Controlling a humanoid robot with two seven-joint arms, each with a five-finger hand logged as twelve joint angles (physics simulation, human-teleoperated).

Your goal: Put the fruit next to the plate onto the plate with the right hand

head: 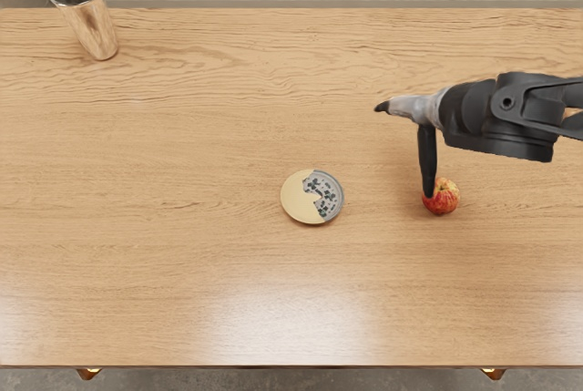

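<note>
Apple sits on the table at the plate's three o'clock, apart from it. Right hand hovers at the apple's twelve o'clock, fingers spread, one touching the fruit, gripping nothing.

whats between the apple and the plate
Nothing: in the head view, the stretch of table between the apple and the plate is bare wood.
</note>
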